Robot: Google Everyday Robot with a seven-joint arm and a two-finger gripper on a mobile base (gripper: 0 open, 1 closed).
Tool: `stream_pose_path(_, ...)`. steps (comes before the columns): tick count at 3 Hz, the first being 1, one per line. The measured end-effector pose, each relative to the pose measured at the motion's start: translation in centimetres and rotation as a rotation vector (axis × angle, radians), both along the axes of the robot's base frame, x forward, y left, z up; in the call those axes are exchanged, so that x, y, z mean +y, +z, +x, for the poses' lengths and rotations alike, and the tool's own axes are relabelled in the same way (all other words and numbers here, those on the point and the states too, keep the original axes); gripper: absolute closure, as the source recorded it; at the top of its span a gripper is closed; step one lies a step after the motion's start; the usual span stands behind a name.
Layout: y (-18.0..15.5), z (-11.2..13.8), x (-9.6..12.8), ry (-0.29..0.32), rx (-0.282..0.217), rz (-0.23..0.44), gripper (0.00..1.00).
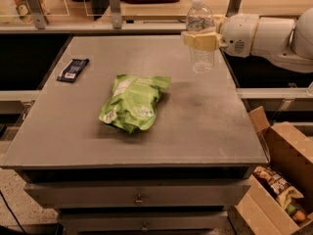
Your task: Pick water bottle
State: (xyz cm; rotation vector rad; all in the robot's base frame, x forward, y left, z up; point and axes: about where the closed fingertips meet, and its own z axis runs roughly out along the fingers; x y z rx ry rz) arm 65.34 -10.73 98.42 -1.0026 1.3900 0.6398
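Bottle [202, 60] is clamped upright in my hand [199, 40] at the table's [146, 146] far right; grasp seems done, I've lifted it off the table.

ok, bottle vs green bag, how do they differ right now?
The bottle is upright, clamped in the gripper at the table's far right; the bag lies flat mid-table, untouched. The bottle is clear, ribbed plastic; the bag is opaque green and crinkled. The bottle is tall and narrow; the bag is wide and low. Both are over the table.
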Motion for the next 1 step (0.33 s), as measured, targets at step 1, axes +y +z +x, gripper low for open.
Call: stream_pose_path(1, 0.0, 0.0, 0.01, 0.0, 0.0, 0.0, 1.0)
